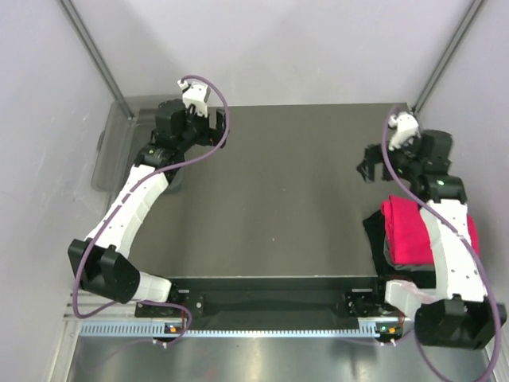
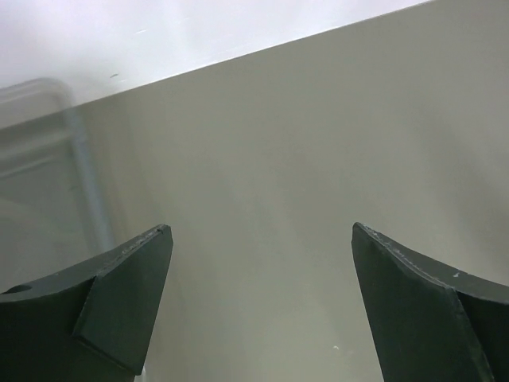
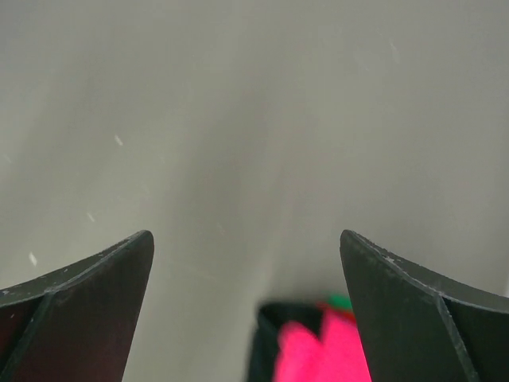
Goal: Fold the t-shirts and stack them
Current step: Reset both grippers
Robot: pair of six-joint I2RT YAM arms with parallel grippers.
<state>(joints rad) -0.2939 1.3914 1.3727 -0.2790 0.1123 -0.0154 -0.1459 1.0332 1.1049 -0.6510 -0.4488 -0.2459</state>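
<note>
The t-shirts (image 1: 407, 231) lie stacked at the tabletop's (image 1: 278, 199) four o'clock; the bin (image 1: 111, 155) sits beside its ten o'clock corner.

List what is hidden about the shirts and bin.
Folded bright red cloth t-shirt: top view, right side under the white right arm; right wrist view, blurred, cut by the bottom edge.
Dark cloth beneath it: shirt count covered.
Clear plastic bin: contents unclear; left wrist view blurred.

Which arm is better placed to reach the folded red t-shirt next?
Right, probably. The right gripper, open, hangs just beyond the red t-shirt; the left gripper, also open, is far off by the clear bin.
</note>
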